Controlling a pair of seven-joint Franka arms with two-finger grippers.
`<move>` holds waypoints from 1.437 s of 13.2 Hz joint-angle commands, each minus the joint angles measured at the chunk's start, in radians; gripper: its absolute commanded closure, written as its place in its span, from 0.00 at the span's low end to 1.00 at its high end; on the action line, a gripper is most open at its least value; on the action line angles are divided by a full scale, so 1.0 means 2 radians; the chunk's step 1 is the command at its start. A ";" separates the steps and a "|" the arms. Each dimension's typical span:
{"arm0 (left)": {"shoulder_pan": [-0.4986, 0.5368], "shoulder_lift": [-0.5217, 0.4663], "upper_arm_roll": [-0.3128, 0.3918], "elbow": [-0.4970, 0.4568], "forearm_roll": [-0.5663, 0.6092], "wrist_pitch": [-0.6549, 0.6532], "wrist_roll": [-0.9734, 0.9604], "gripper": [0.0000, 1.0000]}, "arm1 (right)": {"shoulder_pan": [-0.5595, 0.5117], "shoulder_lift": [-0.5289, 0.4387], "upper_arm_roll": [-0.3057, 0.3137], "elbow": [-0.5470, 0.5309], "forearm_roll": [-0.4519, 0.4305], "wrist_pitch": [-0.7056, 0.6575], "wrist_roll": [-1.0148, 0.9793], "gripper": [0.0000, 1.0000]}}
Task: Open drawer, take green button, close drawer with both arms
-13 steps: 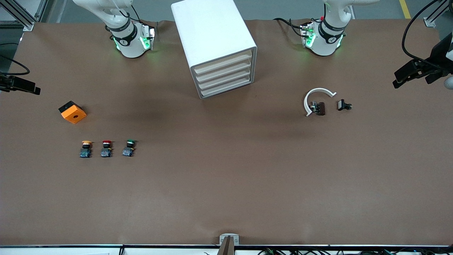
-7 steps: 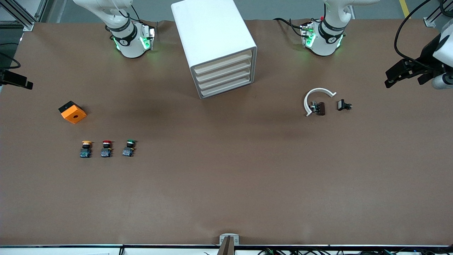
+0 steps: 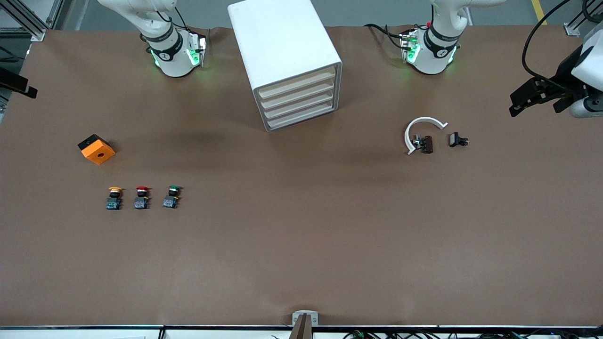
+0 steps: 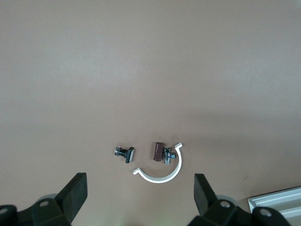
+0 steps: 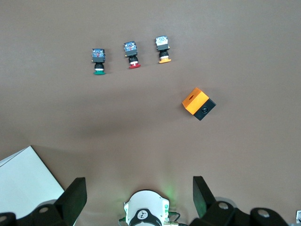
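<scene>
We look down from high across the table (image 3: 301, 263), facing both bases. Our wrist cameras look down from high up. The right wrist view shares the button (image 3: 172, 196) (image 5: 99, 60) row with ours.

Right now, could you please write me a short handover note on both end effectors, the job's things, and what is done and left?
Left end effector: open, empty, in the air at the left arm's end of the table.
Right end effector: open, empty, at the right arm's end of the table.
White four-drawer cabinet: between the arm bases, all drawers shut.
Green-capped push button with black-and-blue body: on the brown table, beside the red-capped button and the yellow-capped button.
Done: nothing yet.
Left: open drawer, take green button, close drawer.
</scene>
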 commanded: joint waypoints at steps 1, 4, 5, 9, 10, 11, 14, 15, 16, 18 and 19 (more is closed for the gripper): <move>0.007 -0.007 -0.007 0.001 -0.003 0.000 0.013 0.00 | 0.010 -0.041 0.002 -0.059 0.005 0.045 -0.001 0.00; 0.010 -0.007 -0.003 0.000 -0.004 -0.002 0.037 0.00 | 0.017 -0.099 0.002 -0.138 0.005 0.105 0.000 0.00; 0.017 -0.008 -0.003 0.001 -0.004 -0.003 0.051 0.00 | 0.018 -0.100 0.002 -0.139 0.005 0.104 0.001 0.00; 0.031 -0.007 -0.003 0.001 -0.005 -0.003 0.063 0.00 | 0.029 -0.098 0.003 -0.136 0.005 0.102 0.027 0.00; 0.031 -0.006 -0.004 0.000 -0.005 -0.004 0.060 0.00 | 0.032 -0.097 0.003 -0.135 0.005 0.102 0.034 0.00; 0.031 -0.005 -0.005 0.000 -0.005 -0.004 0.059 0.00 | 0.033 -0.097 0.003 -0.134 0.005 0.102 0.034 0.00; 0.029 -0.008 -0.007 0.000 -0.006 -0.005 0.049 0.00 | 0.033 -0.096 0.003 -0.131 0.005 0.102 0.034 0.00; 0.028 -0.008 -0.008 -0.003 -0.010 -0.005 0.043 0.00 | 0.033 -0.096 0.003 -0.130 0.005 0.102 0.033 0.00; 0.028 -0.006 -0.008 -0.003 -0.017 -0.004 0.043 0.00 | 0.033 -0.096 0.003 -0.130 0.005 0.102 0.032 0.00; 0.031 -0.005 -0.007 -0.002 -0.028 -0.004 0.043 0.00 | 0.033 -0.096 0.002 -0.128 0.005 0.104 0.028 0.00; 0.030 -0.005 -0.007 -0.002 -0.028 -0.004 0.049 0.00 | 0.033 -0.096 0.002 -0.128 0.005 0.104 0.027 0.00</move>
